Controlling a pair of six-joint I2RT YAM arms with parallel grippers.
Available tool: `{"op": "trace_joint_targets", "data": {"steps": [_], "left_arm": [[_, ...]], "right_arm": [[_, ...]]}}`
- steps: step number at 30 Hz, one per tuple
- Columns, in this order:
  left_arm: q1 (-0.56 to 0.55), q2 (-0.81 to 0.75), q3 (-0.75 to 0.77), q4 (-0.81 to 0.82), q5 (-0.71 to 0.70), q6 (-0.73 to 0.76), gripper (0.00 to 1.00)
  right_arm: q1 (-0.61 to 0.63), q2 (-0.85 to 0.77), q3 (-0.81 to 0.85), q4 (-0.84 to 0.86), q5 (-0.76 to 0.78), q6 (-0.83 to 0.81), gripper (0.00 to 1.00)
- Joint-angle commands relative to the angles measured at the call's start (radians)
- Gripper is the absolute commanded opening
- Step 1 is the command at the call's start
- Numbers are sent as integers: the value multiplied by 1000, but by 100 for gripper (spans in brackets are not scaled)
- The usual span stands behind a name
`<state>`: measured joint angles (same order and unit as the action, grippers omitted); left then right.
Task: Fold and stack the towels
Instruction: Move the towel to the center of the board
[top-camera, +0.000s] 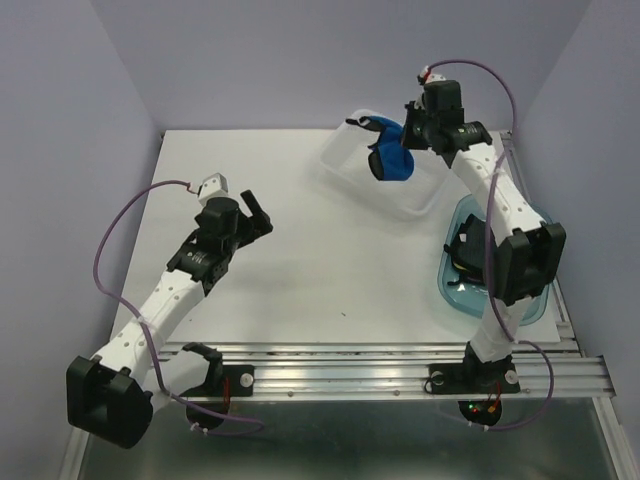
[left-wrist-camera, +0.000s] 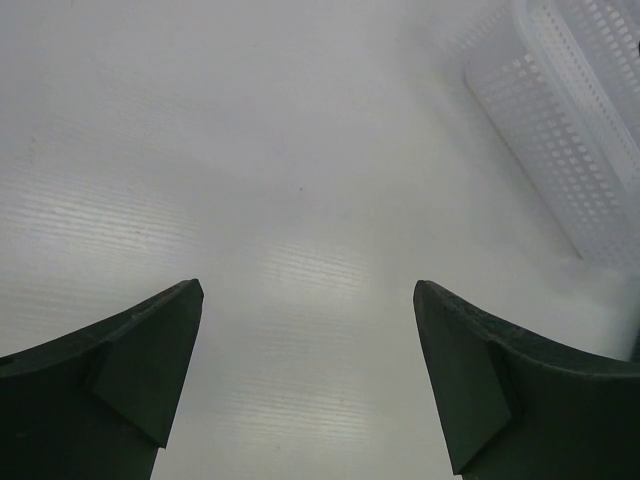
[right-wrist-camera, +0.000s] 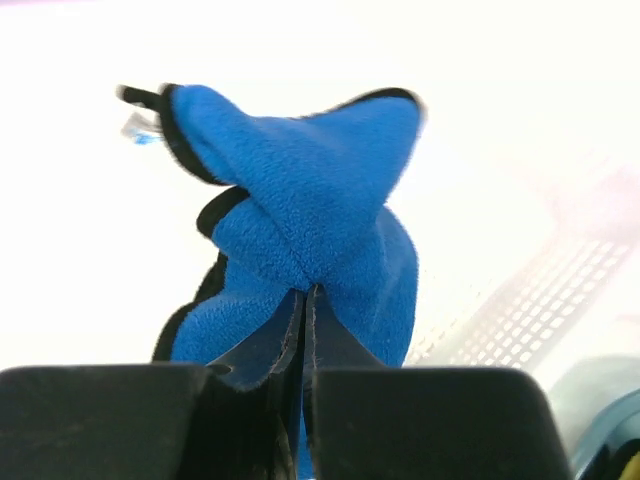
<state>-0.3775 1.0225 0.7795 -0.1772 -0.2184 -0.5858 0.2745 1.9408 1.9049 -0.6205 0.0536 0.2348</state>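
Observation:
A bright blue towel (top-camera: 390, 150) with dark edging hangs bunched over the white perforated basket (top-camera: 345, 162) at the back of the table. My right gripper (top-camera: 402, 142) is shut on it. In the right wrist view the blue towel (right-wrist-camera: 310, 230) is pinched between the closed fingertips of the right gripper (right-wrist-camera: 308, 295), its folds rising above them. My left gripper (top-camera: 250, 215) stands open over the bare white table at the left. Its two dark fingers (left-wrist-camera: 140, 360) are spread wide in the left wrist view with nothing between them.
A translucent blue-green tray (top-camera: 455, 290) lies at the right, under the right arm, with something dark and yellow inside. The basket's corner (left-wrist-camera: 560, 130) shows at the top right of the left wrist view. Metal rails run along the table's near edge.

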Motion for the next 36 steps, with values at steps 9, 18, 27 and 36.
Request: {"op": "trace_joint_targets", "data": {"steps": [9, 18, 27, 36], "left_arm": [[3, -110, -39, 15, 16, -60, 99], [3, -196, -101, -83, -35, -160, 99], [3, -122, -172, 33, 143, -152, 99], [-18, 196, -112, 261, 295, -83, 99]], "right_arm": [[276, -409, -281, 227, -246, -147, 1], [312, -539, -808, 236, 218, 20, 60], [319, -592, -902, 294, 102, -6, 84], [419, -505, -897, 246, 175, 75, 100]]}}
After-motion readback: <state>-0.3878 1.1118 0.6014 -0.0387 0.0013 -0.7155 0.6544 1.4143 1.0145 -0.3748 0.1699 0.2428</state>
